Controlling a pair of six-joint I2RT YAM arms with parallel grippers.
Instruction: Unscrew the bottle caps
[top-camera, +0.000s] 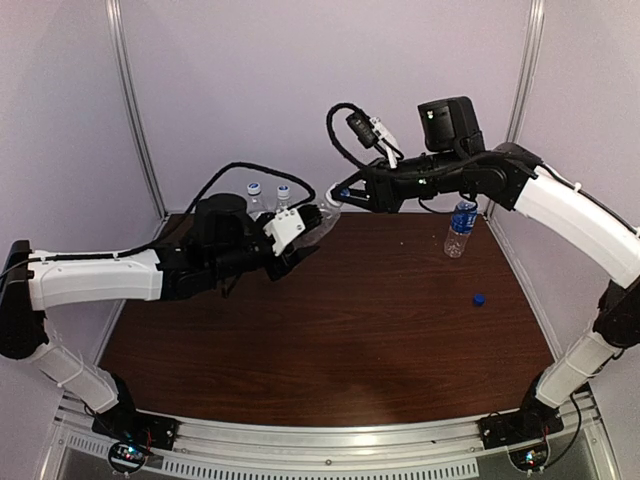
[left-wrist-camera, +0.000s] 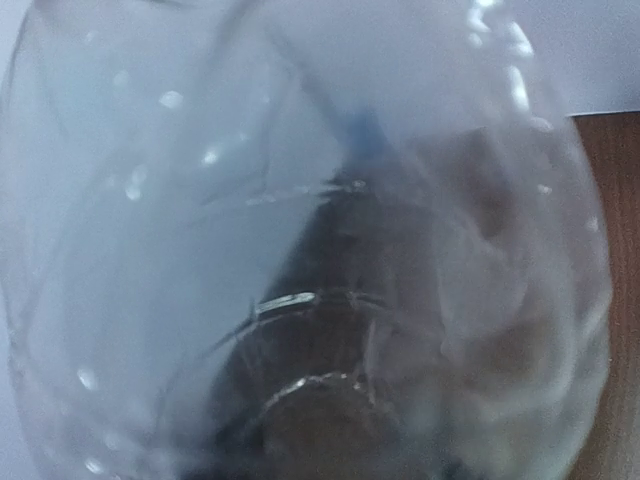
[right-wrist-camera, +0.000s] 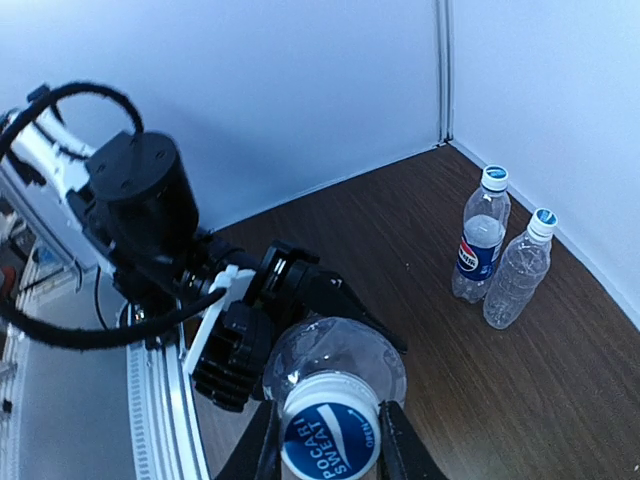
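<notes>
left pincer (top-camera: 308, 224): mine, pinching the clear bottle (right-wrist-camera: 335, 352) by its body, tilted in the air.
right pincer (right-wrist-camera: 330, 446): mine, closed on the white cap (right-wrist-camera: 330, 438), one finger on each side.
Pepsi bottle (right-wrist-camera: 481, 240) and plain bottle (right-wrist-camera: 518, 270): upright, capped, side by side just behind my left pincer.
blue-label bottle (top-camera: 460, 228): standing on the table (top-camera: 330, 330), right of my right pincer.
dark blue cap (top-camera: 479, 298): loose on the table, well apart from both pincers.

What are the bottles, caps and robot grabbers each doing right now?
Held bottle: tipped, capped, in left gripper.
White cap: on, pinched by right gripper.
Pepsi bottle: upright, capped.
Plain bottle: upright, capped.
Blue-label bottle: upright, seemingly uncapped.
Blue cap: off, on table.
</notes>
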